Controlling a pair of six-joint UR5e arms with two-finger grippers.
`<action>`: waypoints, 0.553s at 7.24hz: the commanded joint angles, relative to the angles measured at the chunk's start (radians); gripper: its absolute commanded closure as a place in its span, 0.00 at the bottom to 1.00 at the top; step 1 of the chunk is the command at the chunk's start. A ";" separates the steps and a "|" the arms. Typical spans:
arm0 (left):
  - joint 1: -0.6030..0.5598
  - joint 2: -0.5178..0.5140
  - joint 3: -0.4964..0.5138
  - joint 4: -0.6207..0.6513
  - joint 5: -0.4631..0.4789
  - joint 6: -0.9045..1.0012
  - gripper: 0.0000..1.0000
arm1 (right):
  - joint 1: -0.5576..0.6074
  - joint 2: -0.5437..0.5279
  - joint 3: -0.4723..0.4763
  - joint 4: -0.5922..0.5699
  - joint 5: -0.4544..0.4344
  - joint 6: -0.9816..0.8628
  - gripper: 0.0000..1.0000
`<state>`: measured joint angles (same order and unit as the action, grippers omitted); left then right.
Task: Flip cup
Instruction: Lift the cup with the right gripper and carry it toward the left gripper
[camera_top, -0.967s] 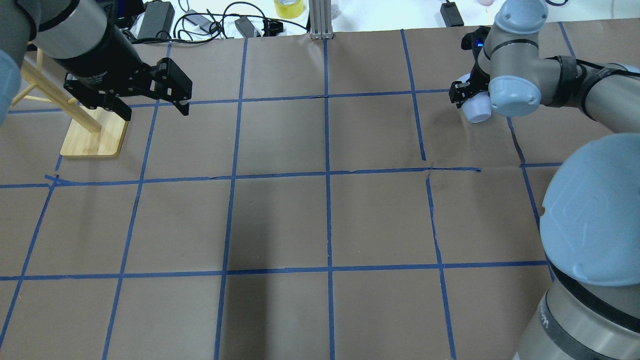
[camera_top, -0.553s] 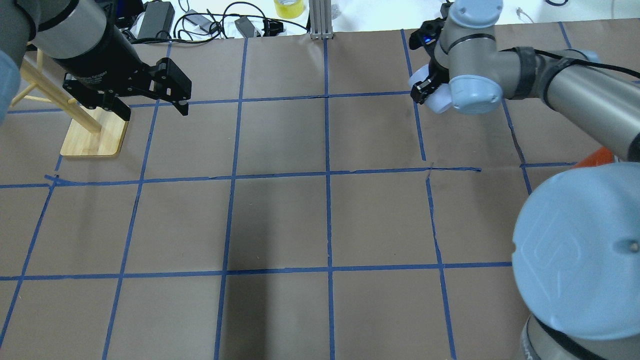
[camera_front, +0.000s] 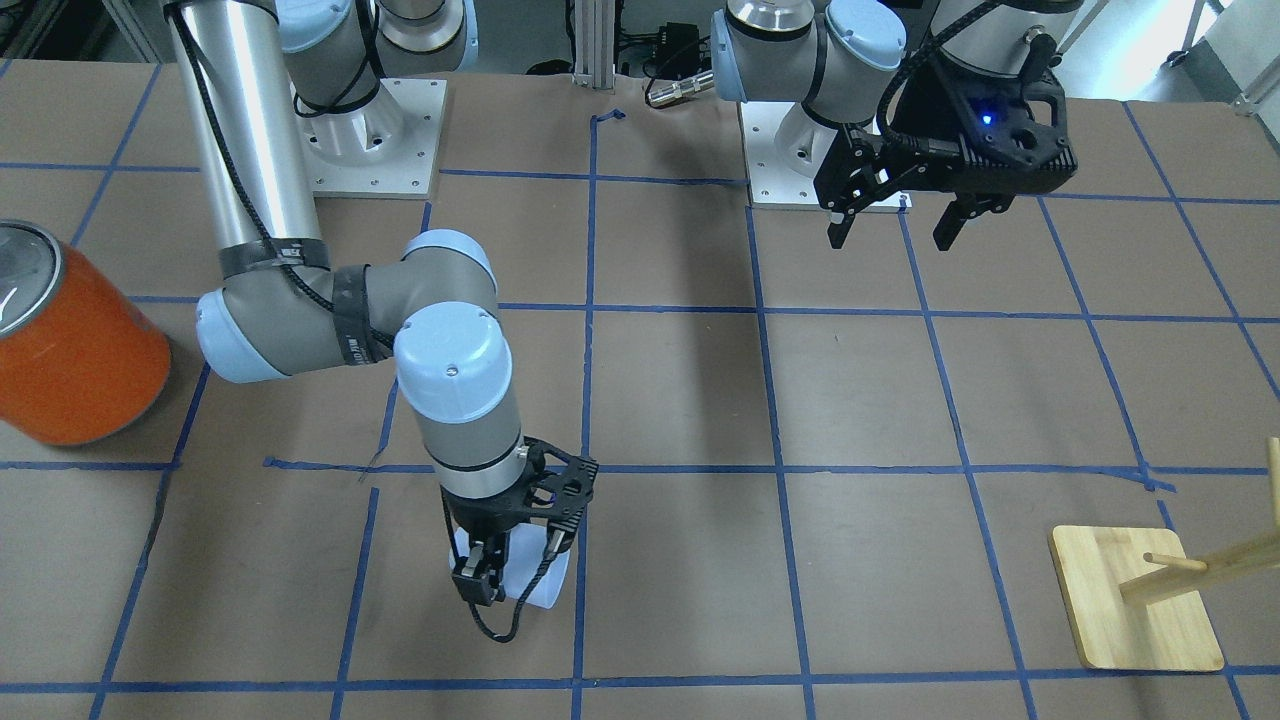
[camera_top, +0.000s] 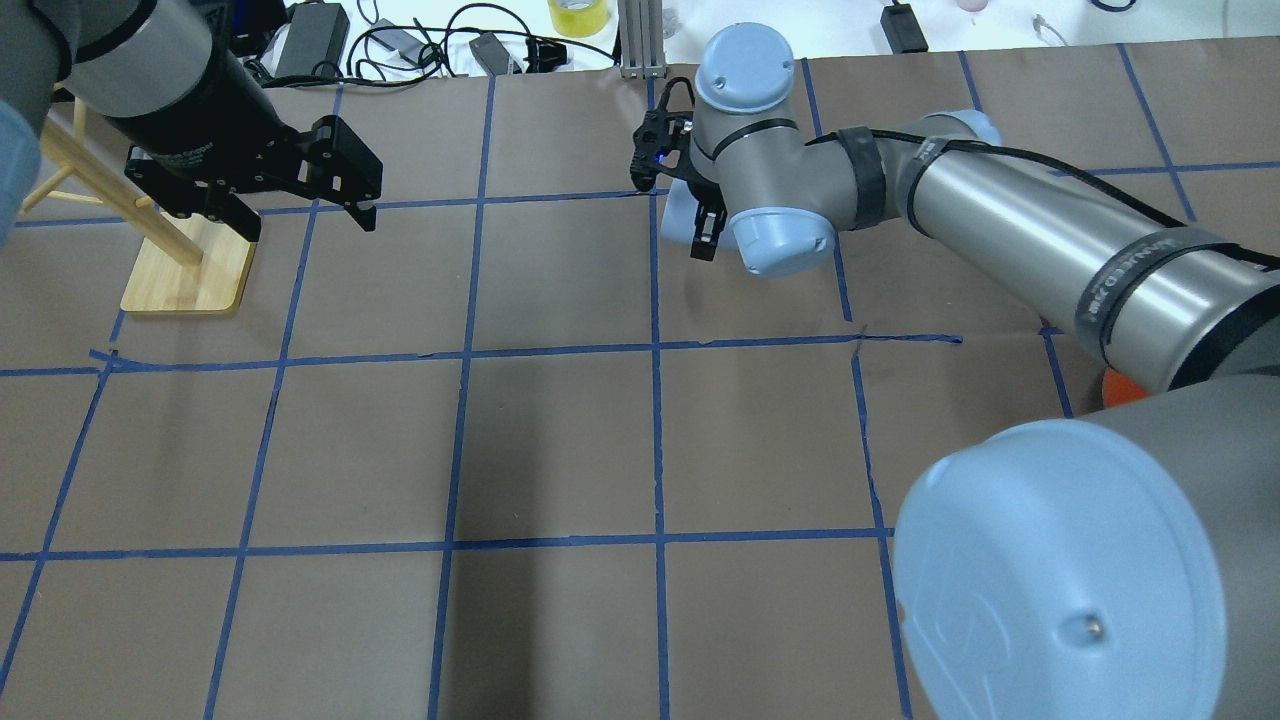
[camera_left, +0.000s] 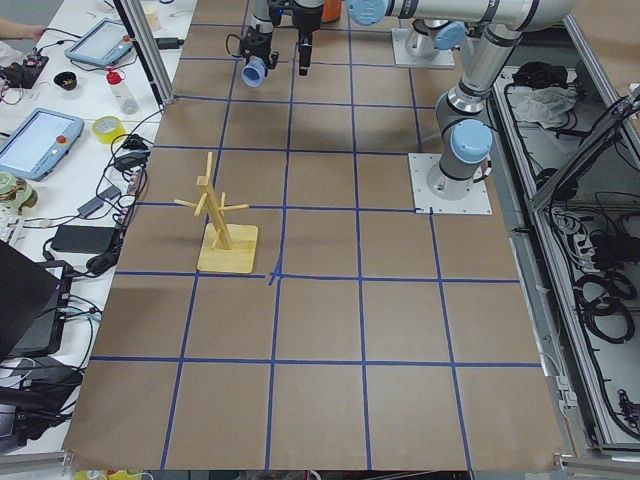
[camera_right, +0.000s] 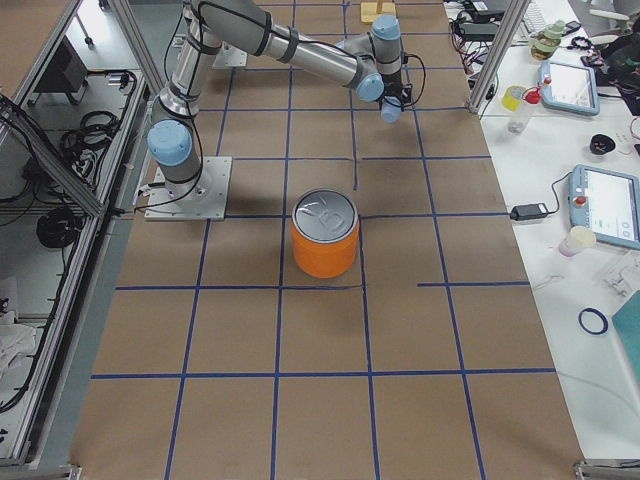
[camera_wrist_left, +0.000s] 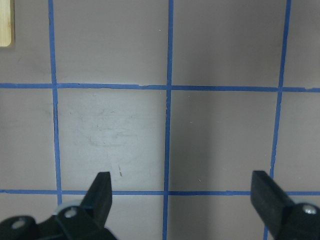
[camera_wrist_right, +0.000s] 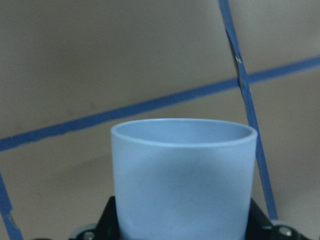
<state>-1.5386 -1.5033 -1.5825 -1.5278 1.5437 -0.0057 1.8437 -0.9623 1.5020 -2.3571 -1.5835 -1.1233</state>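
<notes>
The pale blue-white cup (camera_wrist_right: 184, 175) sits between the fingers of my right gripper (camera_top: 690, 215), which is shut on it. Its open mouth is visible to the wrist camera. The cup (camera_top: 676, 215) hangs over the far middle of the table, beside the centre tape line. It also shows in the front view (camera_front: 545, 588), with the right gripper (camera_front: 510, 580) around it, and small in the left side view (camera_left: 256, 72). My left gripper (camera_top: 310, 225) is open and empty above the table's far left, its fingers wide apart in the left wrist view (camera_wrist_left: 182, 182).
A large orange can (camera_front: 75, 350) with a silver top stands on the robot's right side (camera_right: 325, 240). A wooden peg stand (camera_top: 190, 275) stands at the far left under the left arm. Cables and power adapters (camera_top: 400, 40) lie beyond the far edge.
My right arm has swung leftward along the far part of the table with the cup in its grip, from the far right to the centre line. The left arm has not moved.
</notes>
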 joint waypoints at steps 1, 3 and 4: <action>0.000 0.000 -0.001 0.002 -0.001 0.004 0.00 | 0.110 0.057 -0.049 0.001 0.005 -0.113 0.97; 0.000 0.000 -0.001 0.000 -0.001 0.004 0.00 | 0.132 0.057 -0.042 0.013 0.049 -0.145 0.98; 0.000 0.000 -0.001 0.002 -0.002 0.004 0.00 | 0.138 0.059 -0.040 0.013 0.071 -0.150 0.99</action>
<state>-1.5386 -1.5033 -1.5831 -1.5270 1.5425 -0.0016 1.9692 -0.9059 1.4595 -2.3458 -1.5418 -1.2615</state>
